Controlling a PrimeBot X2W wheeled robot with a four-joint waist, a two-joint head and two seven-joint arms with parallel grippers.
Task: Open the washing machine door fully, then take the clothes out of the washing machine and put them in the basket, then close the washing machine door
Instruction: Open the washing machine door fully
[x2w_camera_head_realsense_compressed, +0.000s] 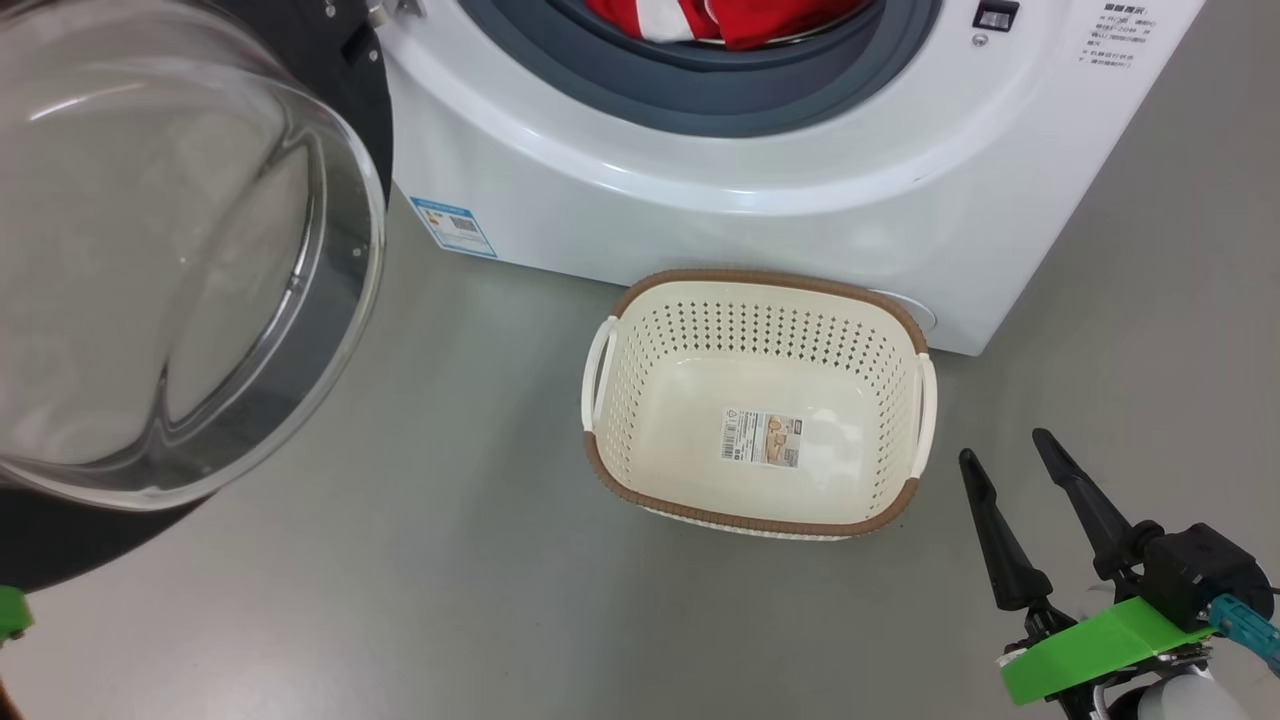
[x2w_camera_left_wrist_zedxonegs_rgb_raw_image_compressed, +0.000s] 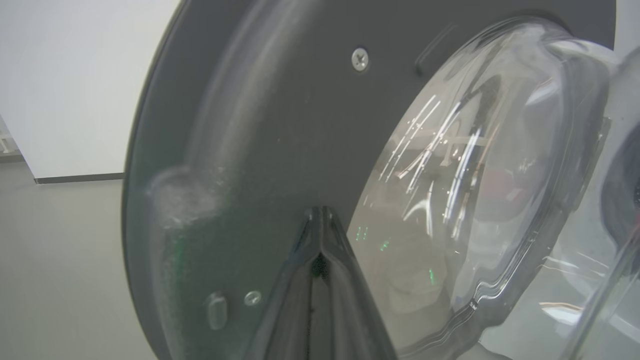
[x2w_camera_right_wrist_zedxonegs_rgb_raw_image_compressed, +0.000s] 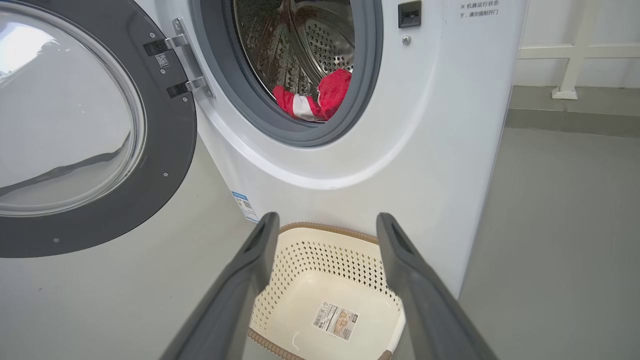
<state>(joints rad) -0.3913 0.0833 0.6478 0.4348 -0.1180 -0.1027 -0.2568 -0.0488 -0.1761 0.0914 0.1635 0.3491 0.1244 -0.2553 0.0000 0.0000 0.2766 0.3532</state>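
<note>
Two grippers in view. Left of the washing machine (x2w_camera_head_realsense_compressed: 700, 200), the washing machine door (x2w_camera_head_realsense_compressed: 180, 270) stands swung wide. The left gripper (x2w_camera_left_wrist_zedxonegs_rgb_raw_image_compressed: 319, 220) has its jaws pressed together, tips at the door's dark rim; contact unclear. Clothes (x2w_camera_head_realsense_compressed: 760, 25) lie in the machine's drum mouth. The basket (x2w_camera_head_realsense_compressed: 760, 280) sits against the machine's front, with bare floor (x2w_camera_head_realsense_compressed: 400, 600) between it and the door edge. Right-front of the machine, the right gripper (x2w_camera_head_realsense_compressed: 1003, 447) has its jaws wide apart.
</note>
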